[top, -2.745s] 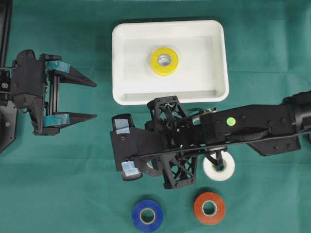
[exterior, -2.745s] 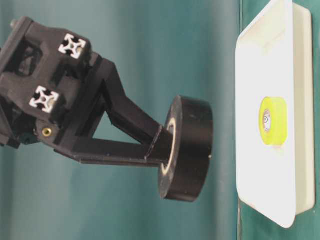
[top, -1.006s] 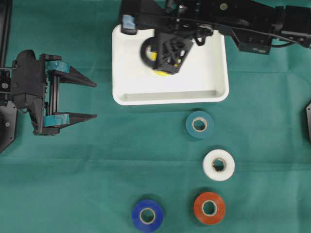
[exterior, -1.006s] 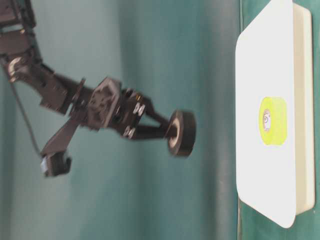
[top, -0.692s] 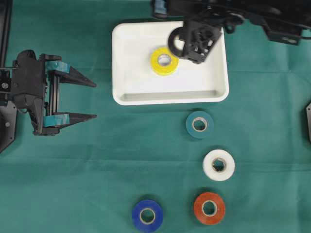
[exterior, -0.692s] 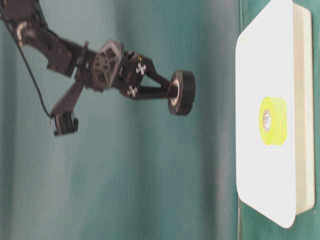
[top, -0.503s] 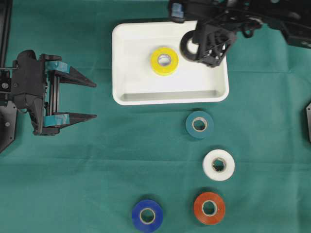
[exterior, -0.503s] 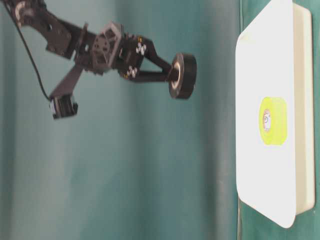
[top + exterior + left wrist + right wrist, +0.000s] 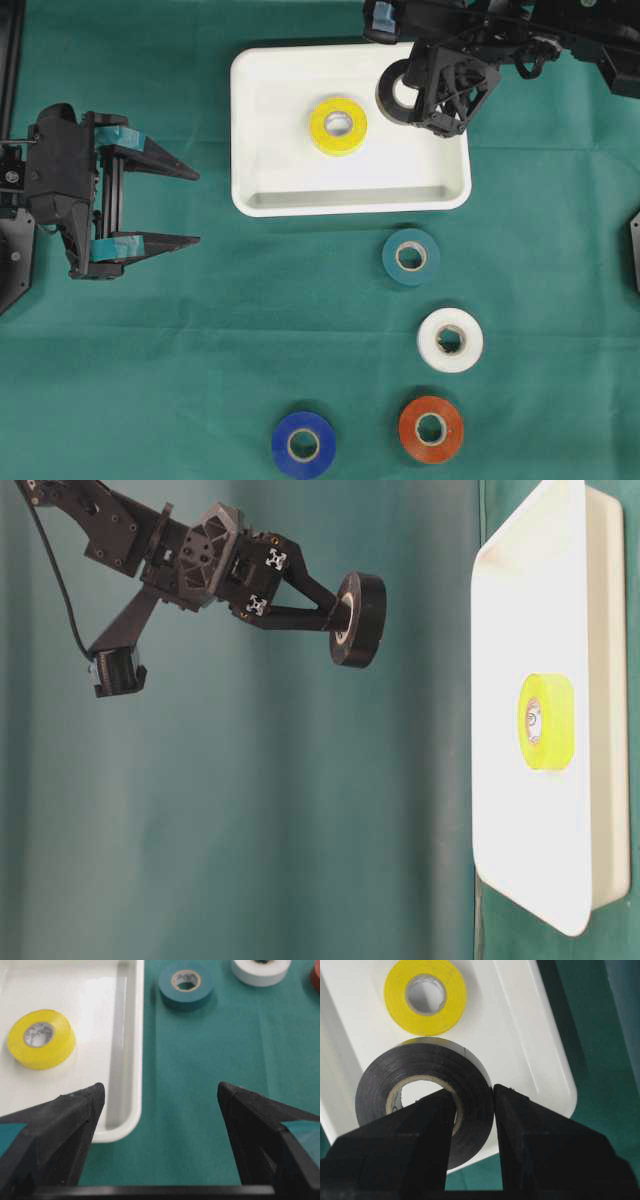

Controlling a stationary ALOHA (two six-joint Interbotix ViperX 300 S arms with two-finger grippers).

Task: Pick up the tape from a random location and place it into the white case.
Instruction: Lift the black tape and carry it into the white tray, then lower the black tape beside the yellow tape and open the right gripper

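Note:
My right gripper (image 9: pixel 403 92) is shut on a black tape roll (image 9: pixel 390 95), one finger through its core, and holds it in the air above the far right part of the white case (image 9: pixel 340 203). The table-level view shows the black roll (image 9: pixel 362 620) well clear of the case (image 9: pixel 520 820). The right wrist view shows the roll (image 9: pixel 420 1062) over the case floor (image 9: pixel 520 1035). A yellow tape roll (image 9: pixel 338 125) lies flat in the case. My left gripper (image 9: pixel 195 206) is open and empty, left of the case.
Four more rolls lie on the green cloth in front of the case: teal (image 9: pixel 410 257), white (image 9: pixel 450 340), red (image 9: pixel 431 429) and blue (image 9: pixel 303 444). The left wrist view shows the case rim (image 9: pixel 134 1060) just ahead of the left finger.
My right gripper carried the black roll up from the table to above the case, then moved rightward over it past the yellow roll. The left arm has not moved.

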